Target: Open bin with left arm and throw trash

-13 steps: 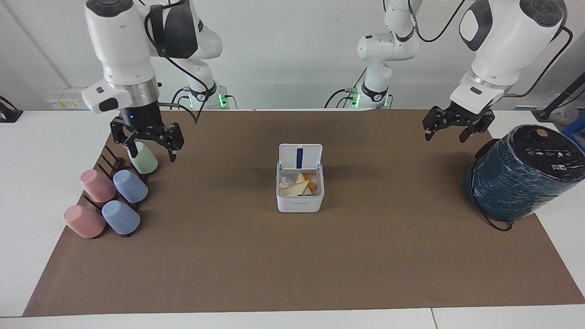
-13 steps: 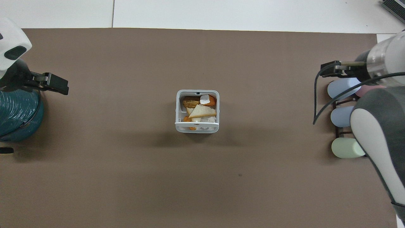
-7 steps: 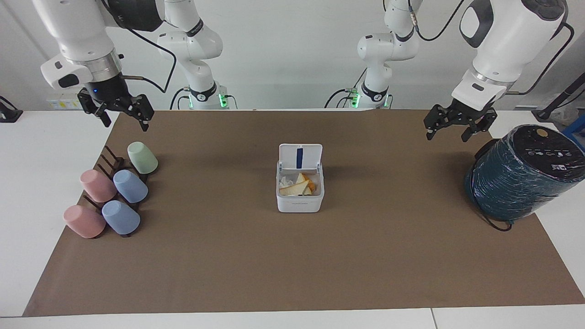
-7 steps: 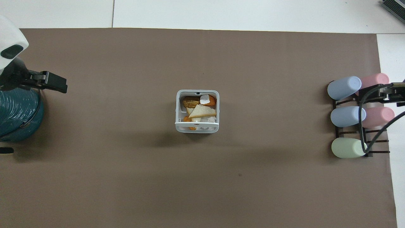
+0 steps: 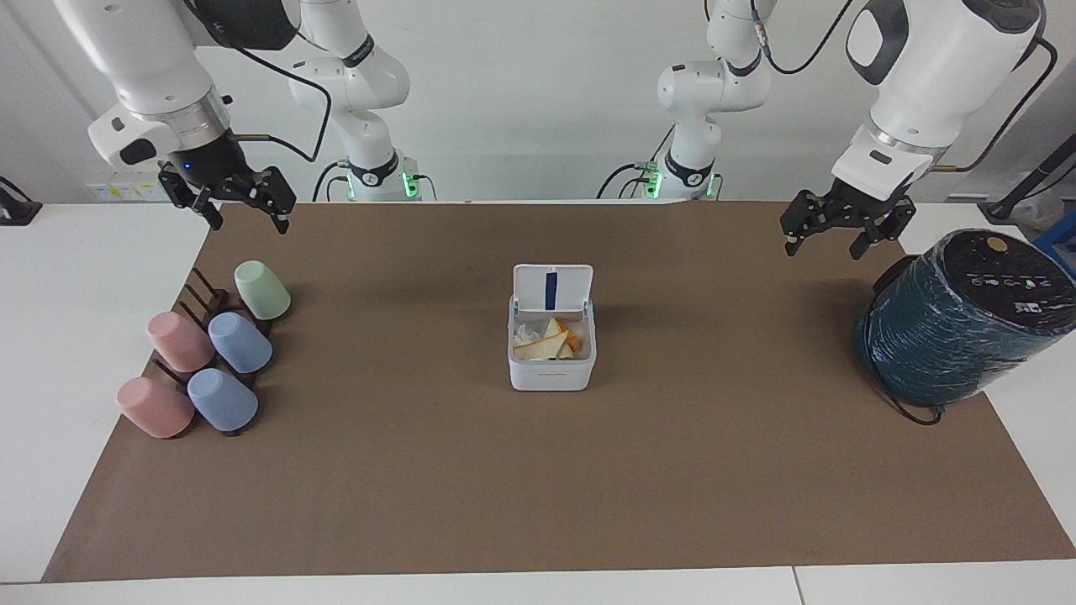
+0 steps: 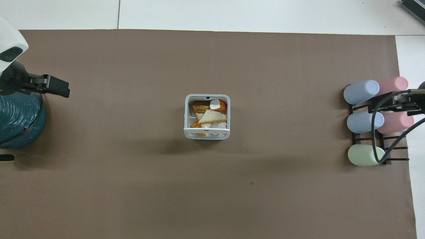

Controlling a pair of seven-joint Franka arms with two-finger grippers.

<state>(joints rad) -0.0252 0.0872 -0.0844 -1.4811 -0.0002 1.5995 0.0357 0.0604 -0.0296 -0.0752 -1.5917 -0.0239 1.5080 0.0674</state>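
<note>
The white bin [image 5: 551,371] stands at the middle of the brown mat with its lid [image 5: 552,288] swung up, the blue stripe showing. Inside it lie pale bread wedges [image 5: 545,343] and an orange piece [image 5: 573,342]; the overhead view shows the bin's rim [image 6: 206,133], a wedge [image 6: 212,117] and the orange piece [image 6: 223,105] too. My left gripper [image 5: 824,246] is open and empty, in the air over the mat next to the teal cylinder, well apart from the bin; it also shows in the overhead view [image 6: 56,89]. My right gripper [image 5: 249,223] is open and empty, high over the cup rack [image 6: 403,103].
A big dark-teal wrapped cylinder [image 5: 958,323] lies at the left arm's end of the table [image 6: 16,119]. Several pastel cups on a dark rack [image 5: 210,361] sit at the right arm's end [image 6: 363,122]. The brown mat [image 5: 538,487] covers most of the table.
My right gripper drew back toward the robots. The left gripper barely moved. The bin stayed open.
</note>
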